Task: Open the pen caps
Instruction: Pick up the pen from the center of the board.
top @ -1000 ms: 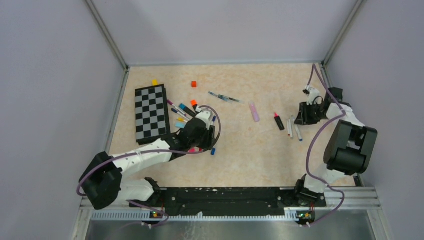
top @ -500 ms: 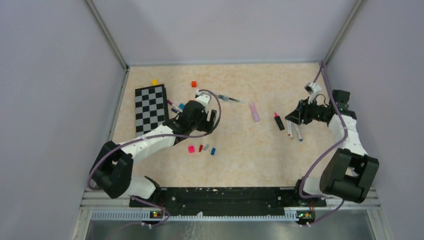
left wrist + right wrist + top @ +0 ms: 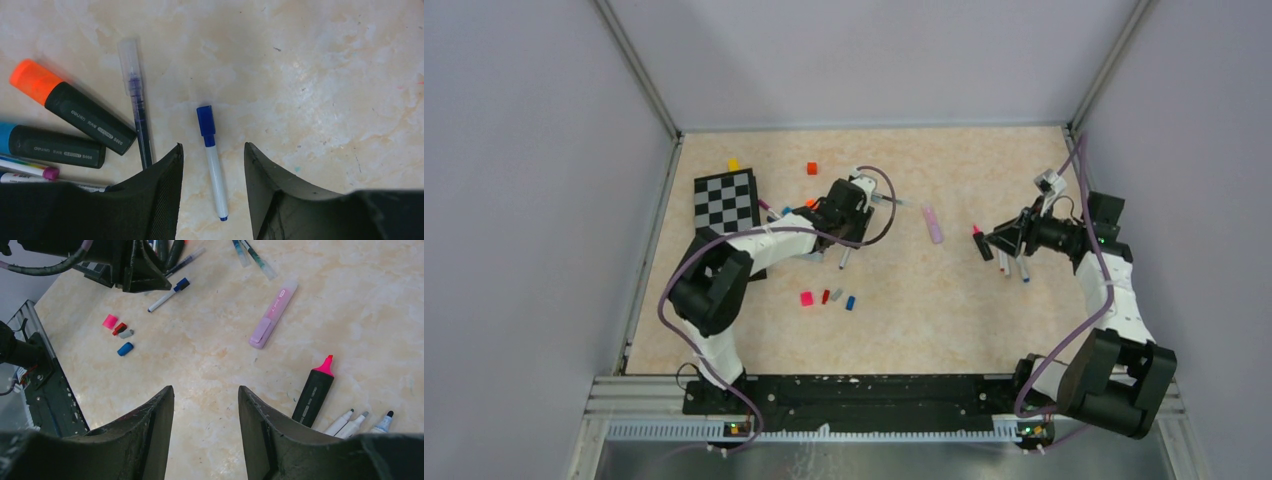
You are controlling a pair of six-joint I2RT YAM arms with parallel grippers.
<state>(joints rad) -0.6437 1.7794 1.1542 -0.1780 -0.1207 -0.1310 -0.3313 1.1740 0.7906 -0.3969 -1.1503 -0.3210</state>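
Where marbled tabletop [image 3: 325, 75] shows, slim white pen [image 3: 217, 180], blue cap [image 3: 205, 120].

Left claw [image 3: 212, 162] parted, aimed downward, right claw [image 3: 206, 395] parted, tilted downward, both arms outstretched

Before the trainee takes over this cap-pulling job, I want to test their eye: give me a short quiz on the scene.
1. True or false: the white pen seen between the fingers of the left pincer has its blue cap on.
2. How many loose caps lie clustered together? A two, B four, C seven.
3. Fill in: the black highlighter beside the open right pincer shows a ___ tip.
Key: 1 true; 2 B; 3 pink.
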